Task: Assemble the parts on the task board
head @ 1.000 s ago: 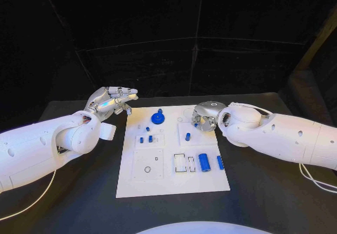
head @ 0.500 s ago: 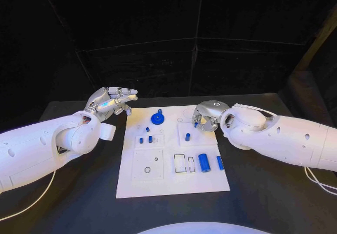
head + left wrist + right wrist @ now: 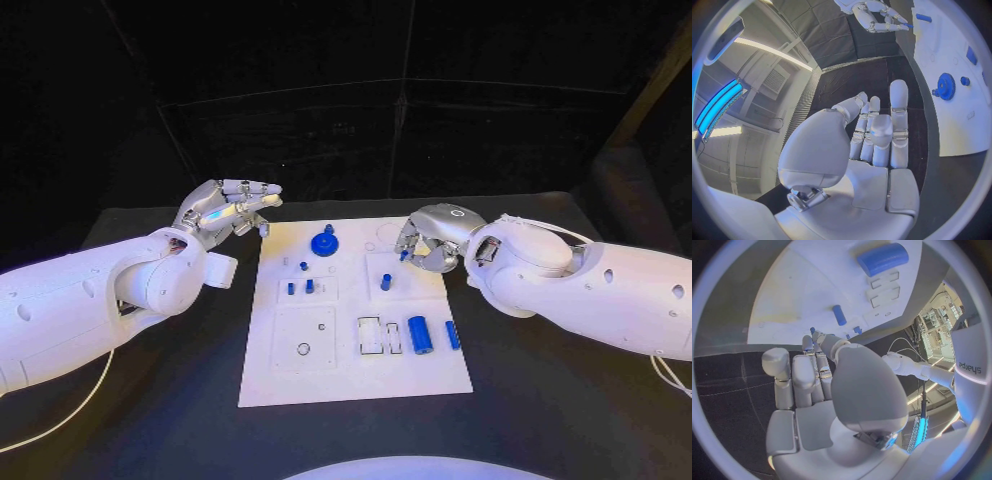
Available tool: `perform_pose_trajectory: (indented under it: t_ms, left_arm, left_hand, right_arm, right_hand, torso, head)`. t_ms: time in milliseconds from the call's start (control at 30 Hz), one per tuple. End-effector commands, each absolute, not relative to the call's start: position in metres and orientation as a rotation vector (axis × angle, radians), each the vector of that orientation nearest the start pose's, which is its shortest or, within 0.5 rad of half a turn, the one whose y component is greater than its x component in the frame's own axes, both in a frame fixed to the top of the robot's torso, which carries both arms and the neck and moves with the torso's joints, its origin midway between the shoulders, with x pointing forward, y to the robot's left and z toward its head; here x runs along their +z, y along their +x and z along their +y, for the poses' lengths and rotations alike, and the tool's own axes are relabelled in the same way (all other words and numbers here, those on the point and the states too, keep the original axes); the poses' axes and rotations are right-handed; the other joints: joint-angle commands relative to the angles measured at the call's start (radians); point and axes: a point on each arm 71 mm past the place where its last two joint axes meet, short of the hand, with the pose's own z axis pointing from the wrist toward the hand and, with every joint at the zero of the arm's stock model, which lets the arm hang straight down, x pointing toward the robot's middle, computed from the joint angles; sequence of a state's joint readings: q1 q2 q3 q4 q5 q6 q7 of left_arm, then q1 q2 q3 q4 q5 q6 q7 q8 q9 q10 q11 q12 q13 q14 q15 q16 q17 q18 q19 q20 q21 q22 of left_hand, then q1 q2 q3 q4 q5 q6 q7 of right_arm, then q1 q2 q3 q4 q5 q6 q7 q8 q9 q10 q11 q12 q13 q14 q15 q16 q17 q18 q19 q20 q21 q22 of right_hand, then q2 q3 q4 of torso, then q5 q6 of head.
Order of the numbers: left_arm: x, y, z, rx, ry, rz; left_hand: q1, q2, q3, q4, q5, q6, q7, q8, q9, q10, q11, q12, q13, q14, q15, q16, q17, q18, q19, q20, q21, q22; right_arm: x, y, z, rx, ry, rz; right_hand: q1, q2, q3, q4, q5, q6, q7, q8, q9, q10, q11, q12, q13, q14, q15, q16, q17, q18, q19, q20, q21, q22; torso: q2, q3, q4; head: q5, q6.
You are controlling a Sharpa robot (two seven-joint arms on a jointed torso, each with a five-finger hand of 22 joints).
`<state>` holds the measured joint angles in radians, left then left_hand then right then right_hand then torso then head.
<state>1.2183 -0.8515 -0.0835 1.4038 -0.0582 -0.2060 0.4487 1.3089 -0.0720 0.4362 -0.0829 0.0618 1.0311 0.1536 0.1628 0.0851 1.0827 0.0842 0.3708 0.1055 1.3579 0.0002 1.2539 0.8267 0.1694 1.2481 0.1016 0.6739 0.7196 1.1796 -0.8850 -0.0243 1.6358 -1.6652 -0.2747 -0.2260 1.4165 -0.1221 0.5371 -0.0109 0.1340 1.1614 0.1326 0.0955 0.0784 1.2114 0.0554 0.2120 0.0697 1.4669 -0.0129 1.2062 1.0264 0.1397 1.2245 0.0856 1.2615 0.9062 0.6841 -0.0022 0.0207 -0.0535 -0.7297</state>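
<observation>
**Left hand waits while the right hand lifts a small blue peg**

Both hands hang over the far end of the table. The left hand (image 3: 228,208) sits just past the far left corner of the task board (image 3: 353,372), with its fingers a little bent and apart, and nothing in them. The right hand (image 3: 430,238) is over the far right part of the board with its fingers curled in; it has hold of a small blue peg.

The white board has shallow pockets. Another small blue peg (image 3: 385,281) stands in one pocket near the right hand. Two little blue pieces (image 3: 299,287) sit in a pocket on the left side. A blue gear (image 3: 325,242) lies near the far edge. A fat blue cylinder (image 3: 420,333) and a thin blue bar (image 3: 451,334) lie side by side near the right edge.

Since a second ago, the right arm has risen a bit. The left hand has stayed put, and so have the other parts.
</observation>
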Motion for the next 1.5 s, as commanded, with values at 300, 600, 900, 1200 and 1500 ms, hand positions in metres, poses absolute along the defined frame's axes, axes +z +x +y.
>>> perform_pose_trajectory:
  t_ms: [300,600,900,1200,1500]
  left_arm:
    - [-0.186,0.507,0.243,-1.543,-1.014,1.415]
    - [-0.186,0.506,0.238,-1.554,-1.011,1.42]
    - [-0.186,0.506,0.233,-1.563,-1.008,1.424]
    - [-0.186,0.507,0.23,-1.571,-1.005,1.427]
    - [-0.186,0.507,0.229,-1.572,-1.005,1.429]
  left_hand:
    - [0.002,0.005,-0.005,-0.003,0.002,-0.004,0.006,0.004,-0.001,-0.011,0.0,0.004,0.002,-0.007,0.001,-0.005,-0.002,0.013,-0.008,-0.001,-0.005,-0.002]
    - [0.002,0.005,-0.005,-0.003,0.002,-0.004,0.006,0.004,-0.001,-0.011,0.0,0.004,0.002,-0.007,0.001,-0.005,-0.002,0.013,-0.008,-0.001,-0.005,-0.002]
    - [0.001,0.006,-0.007,-0.002,0.001,-0.004,0.007,0.005,-0.002,-0.012,0.001,0.007,0.003,-0.007,0.001,-0.005,-0.002,0.013,-0.008,-0.001,-0.006,-0.002]
    - [0.001,0.006,-0.007,-0.002,0.001,-0.004,0.007,0.005,-0.002,-0.012,0.001,0.007,0.003,-0.007,0.001,-0.005,-0.002,0.013,-0.008,-0.001,-0.006,-0.002]
    - [0.001,0.006,-0.007,-0.002,0.001,-0.004,0.007,0.005,-0.002,-0.012,0.001,0.007,0.003,-0.007,0.001,-0.005,-0.002,0.013,-0.008,-0.001,-0.006,-0.002]
  right_arm:
    - [-0.156,0.436,-0.14,0.714,-0.317,1.55]
    - [-0.162,0.434,-0.097,0.814,-0.372,1.565]
    - [-0.202,0.425,-0.068,0.878,-0.413,1.658]
    - [-0.224,0.42,-0.057,0.882,-0.453,1.723]
    - [-0.229,0.418,-0.054,0.88,-0.47,1.742]
  right_hand:
    - [-0.009,-0.002,0.0,-0.007,-0.002,0.008,-0.001,0.002,0.001,0.007,0.003,0.001,-0.001,0.021,-0.009,0.006,0.002,-0.012,0.009,0.0,0.006,0.004]
    - [-0.009,-0.001,0.002,-0.009,0.002,0.007,-0.001,0.0,0.0,0.006,0.003,-0.001,-0.001,0.02,-0.01,0.006,0.001,-0.012,0.008,-0.001,0.007,0.004]
    - [-0.01,-0.001,0.003,-0.012,0.007,0.004,0.0,-0.003,-0.001,0.004,0.004,-0.003,-0.002,0.02,-0.009,0.005,-0.001,-0.011,0.007,-0.001,0.006,0.002]
    - [-0.011,-0.001,0.003,-0.014,0.009,0.003,0.002,-0.005,-0.002,0.002,0.005,-0.005,-0.002,0.02,-0.009,0.006,-0.001,-0.011,0.006,-0.001,0.006,0.001]
    - [-0.011,-0.001,0.003,-0.014,0.009,0.003,0.002,-0.005,-0.002,0.002,0.005,-0.005,-0.002,0.02,-0.009,0.006,-0.001,-0.011,0.006,-0.001,0.006,0.001]
  torso:
    - [0.0,-0.0005,0.0024]
    - [0.003,-0.0016,0.0024]
    - [0.002,-0.0002,0.0023]
    - [0.002,0.0002,0.0]
    - [0.002,-0.0002,0.0008]
  head:
    - [0.026,0.004]
    - [0.082,-0.009]
    - [0.123,-0.026]
    - [0.138,-0.034]
    - [0.142,-0.042]
